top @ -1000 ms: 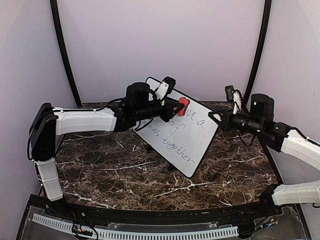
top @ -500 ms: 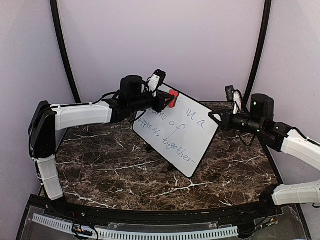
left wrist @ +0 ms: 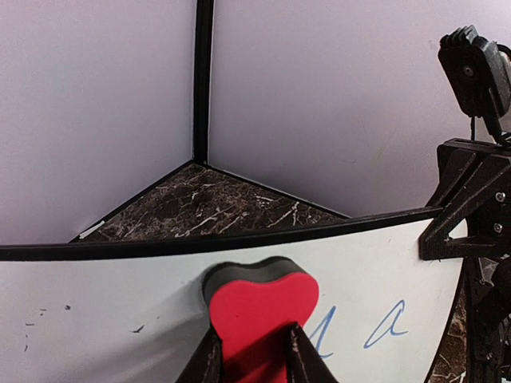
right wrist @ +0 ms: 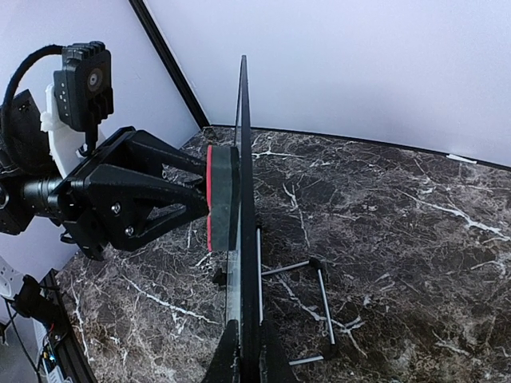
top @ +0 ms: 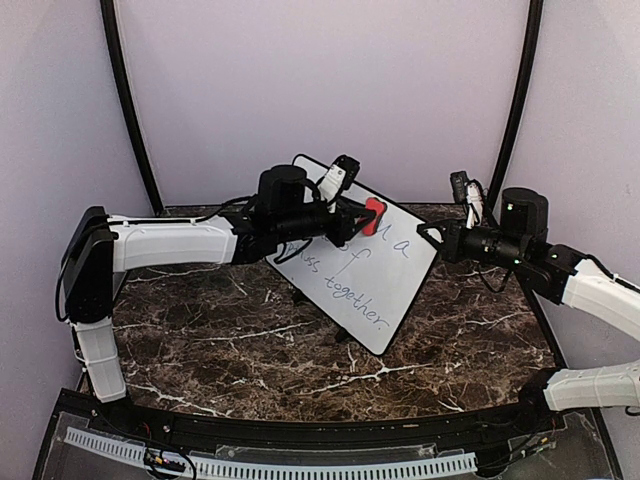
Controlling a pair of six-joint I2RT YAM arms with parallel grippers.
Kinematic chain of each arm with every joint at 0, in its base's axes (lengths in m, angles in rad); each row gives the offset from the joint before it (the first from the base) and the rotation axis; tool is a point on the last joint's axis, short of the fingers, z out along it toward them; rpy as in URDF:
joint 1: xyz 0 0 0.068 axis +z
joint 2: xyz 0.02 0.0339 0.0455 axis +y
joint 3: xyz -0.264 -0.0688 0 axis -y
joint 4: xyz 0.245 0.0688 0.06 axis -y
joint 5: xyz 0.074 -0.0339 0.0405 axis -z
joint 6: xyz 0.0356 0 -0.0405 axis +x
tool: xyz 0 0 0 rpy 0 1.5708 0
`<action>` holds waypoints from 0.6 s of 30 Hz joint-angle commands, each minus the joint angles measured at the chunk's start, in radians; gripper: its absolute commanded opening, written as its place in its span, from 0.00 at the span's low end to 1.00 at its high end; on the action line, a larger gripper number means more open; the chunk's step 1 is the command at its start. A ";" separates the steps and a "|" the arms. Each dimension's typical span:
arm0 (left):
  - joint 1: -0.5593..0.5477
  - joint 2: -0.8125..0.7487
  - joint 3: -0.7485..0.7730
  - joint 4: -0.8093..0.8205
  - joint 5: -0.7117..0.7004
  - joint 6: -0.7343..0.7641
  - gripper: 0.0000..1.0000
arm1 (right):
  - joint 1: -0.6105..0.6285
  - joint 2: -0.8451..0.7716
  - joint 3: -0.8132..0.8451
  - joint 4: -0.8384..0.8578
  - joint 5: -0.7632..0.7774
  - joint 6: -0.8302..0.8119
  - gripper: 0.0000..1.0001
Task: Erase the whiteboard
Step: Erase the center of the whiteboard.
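The whiteboard (top: 372, 268) stands tilted on a wire stand in the middle of the table, with blue handwriting on it. My left gripper (top: 362, 216) is shut on a red heart-shaped eraser (top: 372, 214) and presses it flat against the board's upper part. In the left wrist view the eraser (left wrist: 262, 311) sits just left of the blue letters "a". My right gripper (top: 432, 238) is shut on the board's right edge. In the right wrist view the board (right wrist: 242, 199) shows edge-on, with the eraser (right wrist: 220, 197) on its left face and my right gripper (right wrist: 246, 355) clamped on the edge.
A thin wire stand (right wrist: 319, 311) lies behind the board on the dark marble table (top: 210, 340). Pale walls and black corner posts (top: 128, 105) close in the back and sides.
My left gripper, after going up and left to the board's top edge, has slid the eraser back to the right across the board's upper part. The right arm has not moved.
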 commanded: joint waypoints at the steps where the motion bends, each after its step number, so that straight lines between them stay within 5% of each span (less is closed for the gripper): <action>1: -0.030 0.028 -0.054 0.002 0.051 0.005 0.25 | 0.045 -0.001 -0.001 -0.030 -0.120 -0.158 0.00; 10: -0.038 0.027 -0.053 0.005 -0.023 0.014 0.25 | 0.044 0.005 0.001 -0.030 -0.119 -0.160 0.00; 18: 0.068 -0.002 -0.034 -0.023 -0.068 -0.003 0.25 | 0.044 0.001 -0.001 -0.030 -0.120 -0.161 0.00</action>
